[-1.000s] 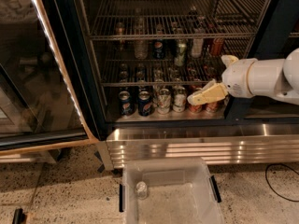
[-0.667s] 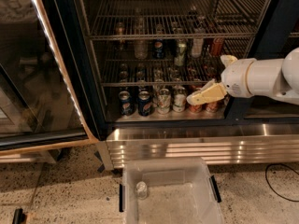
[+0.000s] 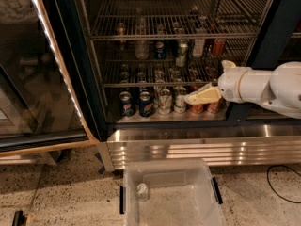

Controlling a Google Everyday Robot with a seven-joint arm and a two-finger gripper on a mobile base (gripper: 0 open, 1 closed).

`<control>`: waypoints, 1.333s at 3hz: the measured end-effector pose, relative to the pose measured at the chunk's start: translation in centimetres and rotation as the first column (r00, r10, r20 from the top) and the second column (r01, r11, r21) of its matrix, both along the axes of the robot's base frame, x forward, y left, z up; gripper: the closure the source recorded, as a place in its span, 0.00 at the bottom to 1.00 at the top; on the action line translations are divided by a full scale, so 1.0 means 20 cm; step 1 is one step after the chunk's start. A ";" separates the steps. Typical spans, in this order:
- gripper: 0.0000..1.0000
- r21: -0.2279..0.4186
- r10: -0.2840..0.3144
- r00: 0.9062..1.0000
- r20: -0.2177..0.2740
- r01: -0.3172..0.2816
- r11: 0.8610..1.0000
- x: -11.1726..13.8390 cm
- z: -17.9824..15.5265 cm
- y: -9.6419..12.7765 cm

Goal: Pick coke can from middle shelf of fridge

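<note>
The pale gripper (image 3: 201,97) juts from a white arm (image 3: 263,86) in front of the open fridge (image 3: 197,147), and it is wide open; it holds nothing that can be seen. Over the last second it has barely shifted, creeping only a touch further along the bottom row of cans, so the reach looks to be at its very start and the pick not yet made. Directly behind and just below the gripper sit two orange-red cans (image 3: 214,107), which are not the target. The coke can (image 3: 218,46), red with a silver top, stands well above the gripper and deeper in, toward the back of the middle shelf (image 3: 155,84), untouched (the gripper will probably need to rise before going in). Further along the bottom row, beyond the gripper's tip, are blue Pepsi cans (image 3: 145,102) whose round emblem is just recognisable; no lettering on the coke can is legible. Well below the gripper, on the floor, lies a clear plastic bin (image 3: 174,166).
</note>
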State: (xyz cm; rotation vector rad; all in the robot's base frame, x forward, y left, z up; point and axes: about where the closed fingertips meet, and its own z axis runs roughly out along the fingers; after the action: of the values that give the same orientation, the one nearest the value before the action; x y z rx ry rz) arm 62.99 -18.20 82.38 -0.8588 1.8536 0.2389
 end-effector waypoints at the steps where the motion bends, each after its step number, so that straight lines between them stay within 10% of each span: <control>1: 0.00 0.013 -0.042 0.999 0.008 0.042 0.999 0.15 -0.07 -0.05; 4: 0.00 0.020 -0.113 0.992 0.058 0.112 0.993 0.40 -0.09 -0.12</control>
State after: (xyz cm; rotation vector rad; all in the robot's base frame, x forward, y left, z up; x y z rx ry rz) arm 71.04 -20.54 80.52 -0.7394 1.8352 0.1566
